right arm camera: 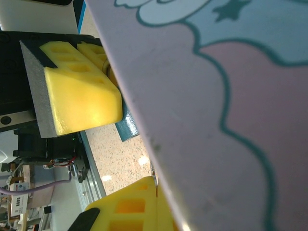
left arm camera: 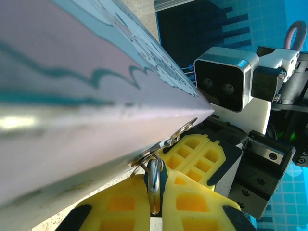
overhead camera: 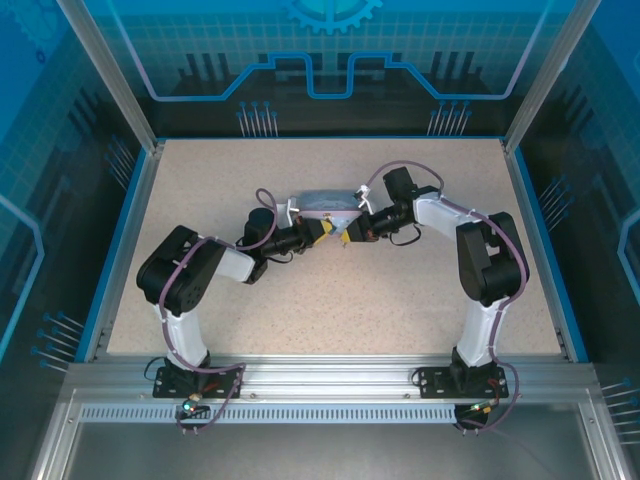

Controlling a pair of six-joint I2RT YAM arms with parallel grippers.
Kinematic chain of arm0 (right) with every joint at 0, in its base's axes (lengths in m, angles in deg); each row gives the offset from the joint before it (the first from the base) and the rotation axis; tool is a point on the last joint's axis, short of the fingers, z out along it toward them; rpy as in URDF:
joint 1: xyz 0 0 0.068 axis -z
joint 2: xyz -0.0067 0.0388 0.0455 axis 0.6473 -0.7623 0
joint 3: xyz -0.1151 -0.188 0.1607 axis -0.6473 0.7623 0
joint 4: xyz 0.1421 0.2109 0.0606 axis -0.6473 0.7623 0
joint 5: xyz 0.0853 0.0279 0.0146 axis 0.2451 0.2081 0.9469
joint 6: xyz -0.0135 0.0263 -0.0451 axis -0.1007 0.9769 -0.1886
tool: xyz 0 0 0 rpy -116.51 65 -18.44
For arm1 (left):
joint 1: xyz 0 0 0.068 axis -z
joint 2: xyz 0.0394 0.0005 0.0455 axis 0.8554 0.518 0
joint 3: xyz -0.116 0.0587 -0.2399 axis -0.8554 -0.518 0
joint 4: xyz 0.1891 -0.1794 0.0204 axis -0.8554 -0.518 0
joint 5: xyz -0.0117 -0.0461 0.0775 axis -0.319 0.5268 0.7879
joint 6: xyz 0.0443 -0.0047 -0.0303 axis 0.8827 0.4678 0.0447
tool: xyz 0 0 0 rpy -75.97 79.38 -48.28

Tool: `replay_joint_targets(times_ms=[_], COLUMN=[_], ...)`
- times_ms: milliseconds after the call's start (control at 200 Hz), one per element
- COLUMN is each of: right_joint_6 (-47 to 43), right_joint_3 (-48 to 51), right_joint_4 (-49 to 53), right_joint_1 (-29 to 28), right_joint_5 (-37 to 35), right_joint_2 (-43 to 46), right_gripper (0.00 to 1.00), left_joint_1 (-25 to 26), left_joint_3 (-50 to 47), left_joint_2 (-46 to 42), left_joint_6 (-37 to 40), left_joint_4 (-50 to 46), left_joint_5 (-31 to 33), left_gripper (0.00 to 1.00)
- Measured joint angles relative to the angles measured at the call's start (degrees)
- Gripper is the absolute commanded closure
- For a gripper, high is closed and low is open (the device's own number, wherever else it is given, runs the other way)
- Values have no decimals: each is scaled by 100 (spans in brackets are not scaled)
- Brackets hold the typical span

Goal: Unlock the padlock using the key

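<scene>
Meeting at mid-worktop (overhead camera: 330, 310), both arms crowded the front of a pale blue tin (overhead camera: 325, 203). In the L wrist view, the padlock (left arm camera: 153, 179) hung from the tin's clasp (left arm camera: 166, 143). Its thin silver shackle sat in the slit btwn the yellow fingers of the left gripper (overhead camera: 318, 232), which was closed on it. Those fingers hid the lock body. The right gripper (overhead camera: 347, 234) was closed too, tips just beside the clasp & facing the left one. The key was too small to make out, so I couldn't tell if the right gripper held it or if it sat in the keyhole.

Risks, as a guess: w/ the lock body hidden and both grippers nearly touching, any twist from the R side could go off-axis, so the key might jam, bend or slip out. If the L grip gave, the padlock would swing on the clasp and the turn would be lost. A hard pull could also drag or tip the tin, since nothing else seemed to steady it.
</scene>
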Motion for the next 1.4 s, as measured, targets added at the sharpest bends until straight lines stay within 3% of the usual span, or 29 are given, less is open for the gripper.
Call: replay_joint_targets(times_ms=[1401], right_joint_6=[-72], right_joint_3=[223], right_joint_4=[-199], right_joint_1=[-61], right_joint_5=[-55], right_joint_2=[103], right_gripper=[100], left_joint_1=[61], left_joint_3=[0], left_joint_2=[-2], left_joint_6=[221], left_joint_4=[-155], left_joint_5=[-81], left_gripper=[100])
